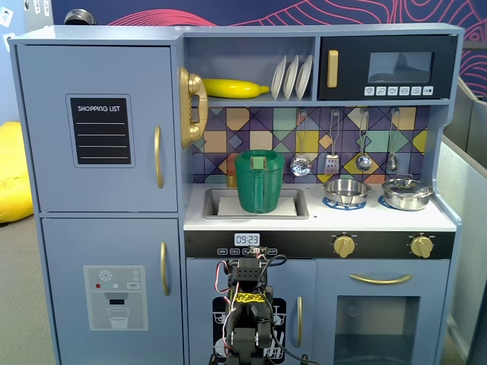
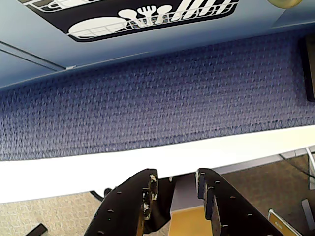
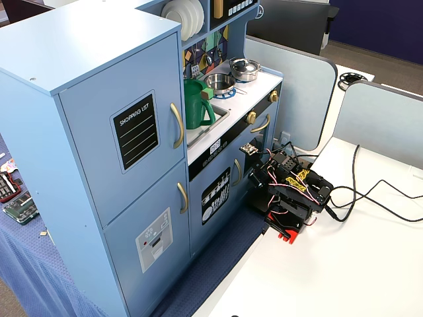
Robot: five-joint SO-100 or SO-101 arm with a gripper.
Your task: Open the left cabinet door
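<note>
The left cabinet door [image 1: 46, 129] is a tall blue-grey panel with a black "SHOPPING LIST" chalkboard [image 1: 101, 131] and a vertical gold bar handle [image 1: 158, 157]. It is closed and lies flush. It also shows in the other fixed view [image 3: 92, 112], with its handle [image 3: 177, 125]. My arm [image 3: 291, 191] sits folded low on the white table [image 3: 344, 264], well below and to the right of that door. In the wrist view my gripper [image 2: 177, 179] has its black jaws a little apart and holds nothing. It points at the table edge and the blue mat [image 2: 172, 88].
A small door with a dish pictogram [image 2: 147, 17] is right in front of the arm. The lower fridge door with a dispenser graphic [image 1: 114, 287] sits under the target door. A green jug [image 1: 259, 181] stands in the sink. Cables [image 3: 370, 198] trail across the table.
</note>
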